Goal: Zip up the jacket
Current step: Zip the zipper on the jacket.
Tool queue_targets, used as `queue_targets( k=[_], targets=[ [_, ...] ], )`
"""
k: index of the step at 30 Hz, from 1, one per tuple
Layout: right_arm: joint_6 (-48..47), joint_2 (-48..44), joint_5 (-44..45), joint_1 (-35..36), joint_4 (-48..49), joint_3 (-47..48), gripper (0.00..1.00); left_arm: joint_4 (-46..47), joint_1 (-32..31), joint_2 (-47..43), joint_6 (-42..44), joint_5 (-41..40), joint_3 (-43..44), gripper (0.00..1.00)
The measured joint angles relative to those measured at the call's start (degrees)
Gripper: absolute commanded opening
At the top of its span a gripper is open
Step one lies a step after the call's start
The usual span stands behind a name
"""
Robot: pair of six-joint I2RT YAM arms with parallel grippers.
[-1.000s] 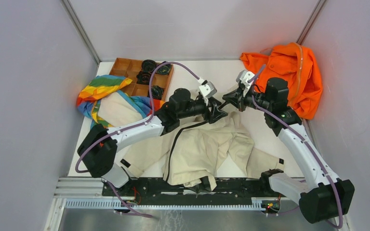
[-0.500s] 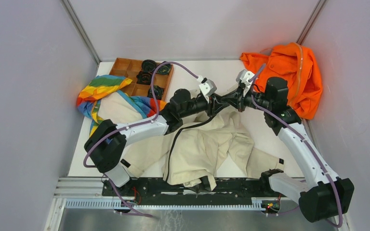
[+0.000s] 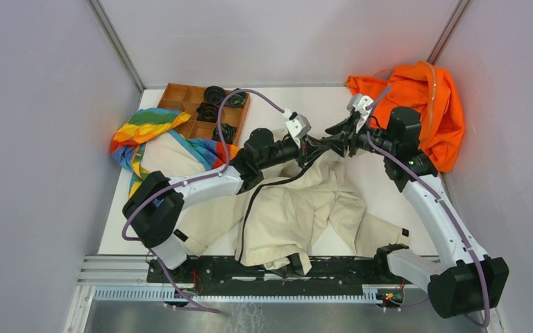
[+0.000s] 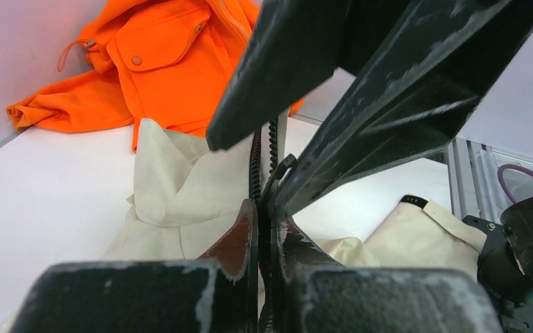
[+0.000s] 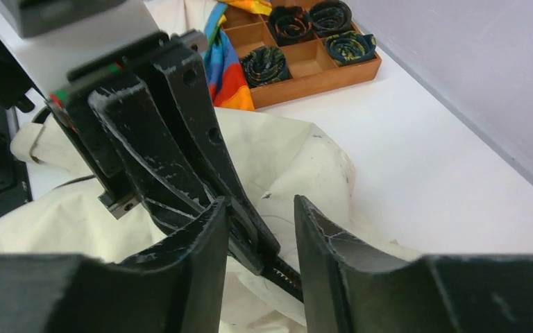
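Beige jacket (image 3: 291, 208): zipper tape (image 4: 272, 139) now clamped in left gripper (image 4: 264, 222); just released by right gripper (image 5: 260, 215), fingers parted. Handover looks done, zipping pending.

Locates jacket (image 3: 291, 208) at middle of table (image 3: 298, 104), running from near edge by arm bases back to where left gripper (image 3: 319, 146) and right gripper (image 3: 336, 141) meet tip to tip over its far edge, left gripper on left. Places compartment tray (image 3: 180, 104) at far left corner, with rolled items (image 3: 214, 94) in its right-hand compartments and striped cloth (image 3: 142, 132) just in front, against tray's near edge and touching jacket's left side. Sets second garment (image 3: 416, 104) in far right corner, behind right arm.
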Motion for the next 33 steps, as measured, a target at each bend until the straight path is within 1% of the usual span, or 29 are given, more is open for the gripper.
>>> queue_targets(
  k=[1,3,6,11,17,21,25,27,28,31,33],
  targets=[
    [0.7,0.0,-0.9,-0.8,0.1,0.2,0.60,0.0,0.0,0.0,0.0,0.1,-0.2,0.02],
    [2.3,0.0,-2.9,-2.3,0.5,0.6,0.71,0.0,0.0,0.0,0.0,0.1,-0.6,0.02],
    [4.0,-0.1,-5.4,-5.7,1.1,1.7,0.80,0.0,0.0,0.0,0.0,0.5,-1.0,0.02],
    [5.6,-0.5,-6.5,-10.9,1.0,2.1,0.83,0.0,0.0,0.0,0.0,1.1,-1.1,0.02],
    [5.7,-0.9,-6.5,-15.7,-1.3,0.4,0.83,0.0,0.0,0.0,0.0,1.9,-1.1,0.02],
    [5.9,-0.9,-6.8,-16.1,-1.9,-2.0,0.75,0.0,0.3,0.0,-0.3,2.7,-1.1,0.02],
    [5.9,-0.3,-8.1,-16.0,-2.9,-4.0,0.59,0.0,0.8,0.0,-1.1,3.5,-1.1,0.02],
    [5.9,0.4,-9.1,-16.0,-3.0,-4.2,0.47,0.0,1.0,0.0,-1.4,4.1,-1.1,0.02],
    [5.8,0.8,-9.6,-16.0,-2.9,-4.2,0.37,0.0,1.0,0.0,-1.7,4.2,-1.1,0.02],
    [5.5,1.4,-11.1,-16.0,-2.9,-4.2,0.14,0.1,1.2,0.0,-2.5,4.6,-1.1,0.02],
    [5.1,1.5,-12.2,-16.0,-2.9,-4.2,0.06,0.3,1.4,0.0,-2.7,4.9,-1.1,0.02]
  ],
)
